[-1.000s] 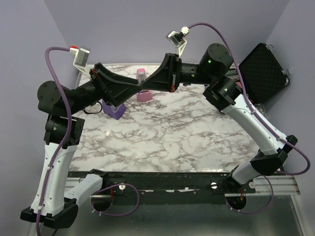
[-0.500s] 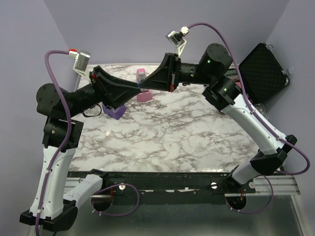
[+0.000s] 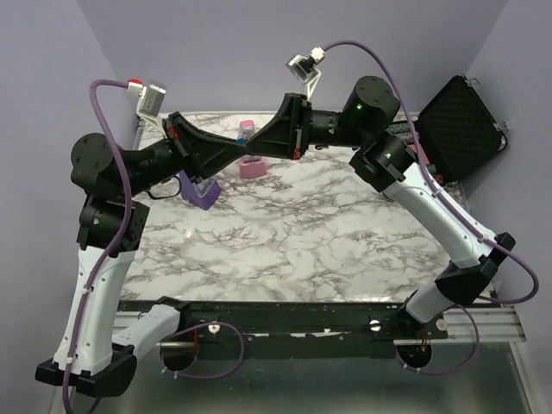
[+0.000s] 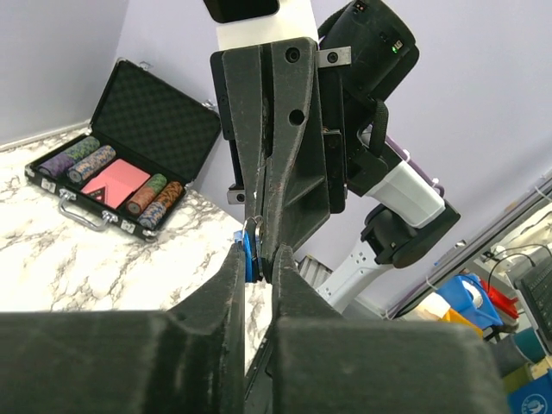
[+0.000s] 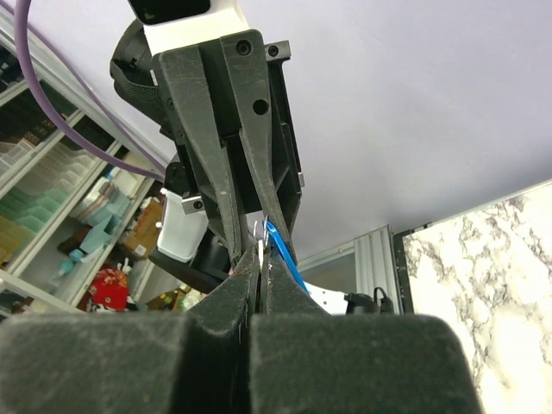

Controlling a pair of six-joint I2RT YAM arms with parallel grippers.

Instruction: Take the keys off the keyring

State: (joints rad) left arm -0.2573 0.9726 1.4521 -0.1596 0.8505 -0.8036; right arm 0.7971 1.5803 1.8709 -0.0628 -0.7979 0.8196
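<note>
Blue and silvery metal are all that shows of the keys [image 3: 239, 140], a tiny bundle held in mid-air over the far part of the marble table [image 3: 302, 233], pinched where the left gripper [image 3: 235, 144] and the right gripper [image 3: 251, 146] meet tip to tip. Both pairs of fingers are drawn narrow. From the left wrist the blue piece [image 4: 247, 254] sits in the slim gap between the left fingers, while the right fingers seem clamped on a silvery sliver, probably the keyring [image 5: 259, 231]. The step in hand looks like the separation itself: both ends are gripped and no key is free yet. The next move likely calls for the left gripper to open and pinch again while the right one keeps its hold. In the right wrist view the bundle [image 5: 281, 250] runs on a slant past the right fingertips, so its long axis seems to lie roughly along the line joining the grippers. From above it is too small to tell.
</note>
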